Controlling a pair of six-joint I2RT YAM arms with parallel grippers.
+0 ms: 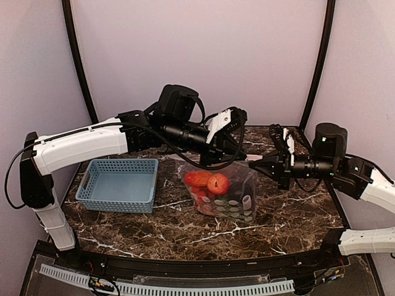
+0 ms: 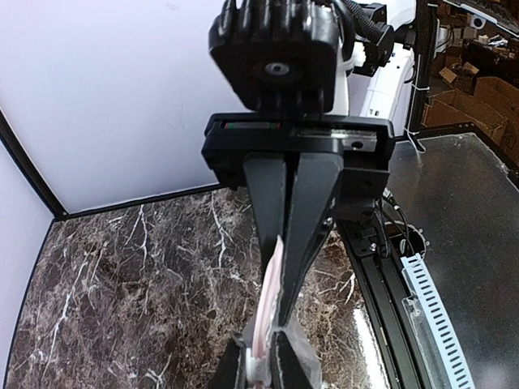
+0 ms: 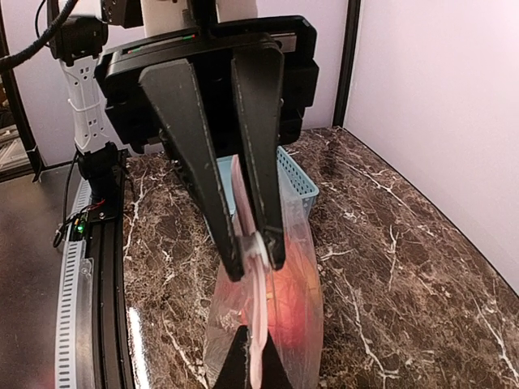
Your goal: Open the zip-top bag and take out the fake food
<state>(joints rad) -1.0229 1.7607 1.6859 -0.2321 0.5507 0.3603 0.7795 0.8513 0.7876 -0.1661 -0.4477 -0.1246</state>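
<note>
The clear, crinkly plastic zip-top bag (image 1: 242, 185) is in the middle of the top view, over the dark brown marble table (image 1: 290, 216), with its top edge pulled up. The black left gripper (image 1: 215, 163) comes in from the upper left. Its two fingers are pinched tight on the bag's pale pinkish-white zip strip (image 2: 274, 263). The black right gripper (image 1: 252, 163) comes in from the right. It is pinched tight on the same strip too, as the right wrist view shows at the bottom centre of the picture. So the bag hangs just under both sets of fingertips, and the two grippers are near each other on its top edge. The small plastic fake food (image 1: 210, 182) is inside the bag. I can count one orange piece and one round red piece, and the rest is a blur of red and pale shapes. There is one bag, one light-blue plastic basket (image 1: 117, 203) with holes at the left of the bag, and two grippers.
</note>
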